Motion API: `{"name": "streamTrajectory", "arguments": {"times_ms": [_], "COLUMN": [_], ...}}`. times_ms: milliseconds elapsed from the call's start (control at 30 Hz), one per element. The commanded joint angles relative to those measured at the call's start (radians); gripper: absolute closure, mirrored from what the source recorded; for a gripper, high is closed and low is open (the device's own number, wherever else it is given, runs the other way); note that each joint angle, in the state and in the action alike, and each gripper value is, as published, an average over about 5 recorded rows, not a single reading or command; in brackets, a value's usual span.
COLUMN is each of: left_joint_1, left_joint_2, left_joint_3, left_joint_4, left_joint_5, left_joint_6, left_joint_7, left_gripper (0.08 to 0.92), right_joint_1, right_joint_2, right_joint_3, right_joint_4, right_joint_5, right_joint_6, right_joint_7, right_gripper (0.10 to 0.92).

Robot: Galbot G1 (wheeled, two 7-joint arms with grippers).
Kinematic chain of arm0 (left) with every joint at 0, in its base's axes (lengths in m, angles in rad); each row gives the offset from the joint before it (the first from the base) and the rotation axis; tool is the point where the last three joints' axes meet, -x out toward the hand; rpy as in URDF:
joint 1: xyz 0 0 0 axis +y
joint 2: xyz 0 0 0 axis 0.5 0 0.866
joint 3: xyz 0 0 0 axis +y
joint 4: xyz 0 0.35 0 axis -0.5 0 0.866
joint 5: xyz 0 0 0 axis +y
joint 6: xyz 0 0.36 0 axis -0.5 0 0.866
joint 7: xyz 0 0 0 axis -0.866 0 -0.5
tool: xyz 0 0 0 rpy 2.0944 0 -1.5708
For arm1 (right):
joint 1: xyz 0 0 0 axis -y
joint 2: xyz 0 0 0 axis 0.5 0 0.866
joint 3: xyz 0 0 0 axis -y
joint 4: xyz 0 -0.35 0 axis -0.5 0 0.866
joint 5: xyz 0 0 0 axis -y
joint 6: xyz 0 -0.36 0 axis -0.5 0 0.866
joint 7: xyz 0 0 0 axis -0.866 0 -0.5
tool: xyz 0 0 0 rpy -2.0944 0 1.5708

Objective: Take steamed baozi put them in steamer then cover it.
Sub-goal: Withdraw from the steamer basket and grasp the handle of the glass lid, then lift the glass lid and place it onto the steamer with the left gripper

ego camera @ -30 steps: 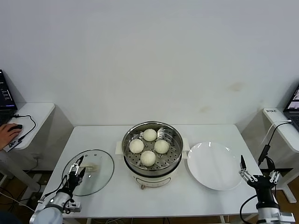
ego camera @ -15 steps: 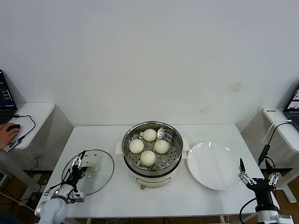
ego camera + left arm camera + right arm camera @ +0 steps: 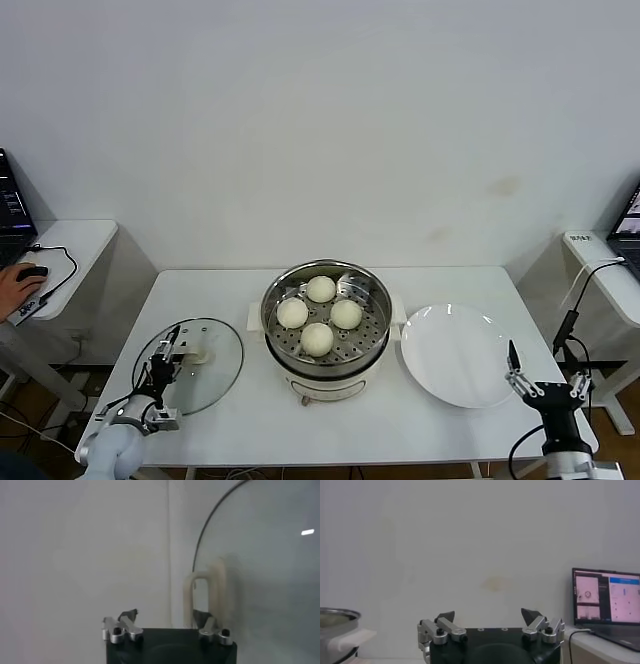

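Four baozi [image 3: 320, 312] in open steamer [image 3: 325, 330], glass cover [image 3: 205, 362] flat leftward

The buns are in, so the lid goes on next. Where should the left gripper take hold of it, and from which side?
Grip the lid's white handle at its centre, from the side: it is the only raised part of the flat-lying glass. The left gripper is already there.

I see a white desk [image 3: 230, 420] against a plain white wall [image 3: 320, 120], a large white plate [image 3: 458, 354] on its right part, side tables either side, a person's hand [image 3: 14, 287] on a mouse far left, a lit laptop [image 3: 606, 601] far right
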State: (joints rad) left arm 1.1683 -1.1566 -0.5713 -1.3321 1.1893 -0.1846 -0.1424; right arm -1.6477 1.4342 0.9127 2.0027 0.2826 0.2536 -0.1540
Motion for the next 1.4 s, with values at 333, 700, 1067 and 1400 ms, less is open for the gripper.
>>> {"name": "streamTrajectory", "arguments": {"times_ms": [333, 700, 1067, 1400], "left_joint_1": [-0.010, 0.084, 0.236, 0.242], "left_joint_2": [-0.002, 0.017, 0.102, 0.221], "left_joint_3": [-0.001, -0.032, -0.117, -0.038], "left_joint_4": [0.022, -0.206, -0.604, -0.833], "left_joint_5": [-0.011, -0.068, -0.203, -0.301], "left_joint_6": [-0.025, 0.038, 0.306, 0.466], "left_joint_7": [-0.024, -0.050, 0.132, 0.215], "left_gripper": [0.709, 0.863, 0.863, 0.863], "right_joint_1": [-0.006, -0.011, -0.019, -0.025], "right_joint_2": [0.002, 0.004, -0.006, 0.010], "right_joint_3": [-0.005, -0.012, -0.025, -0.045], "right_joint_4": [0.002, 0.020, 0.027, 0.016], "right_joint_5": [0.000, -0.014, -0.053, -0.152], "right_joint_6": [0.005, 0.003, 0.001, 0.017], "right_joint_7": [-0.002, -0.005, -0.008, -0.003], "right_gripper": [0.203, 0.203, 0.203, 0.203]}}
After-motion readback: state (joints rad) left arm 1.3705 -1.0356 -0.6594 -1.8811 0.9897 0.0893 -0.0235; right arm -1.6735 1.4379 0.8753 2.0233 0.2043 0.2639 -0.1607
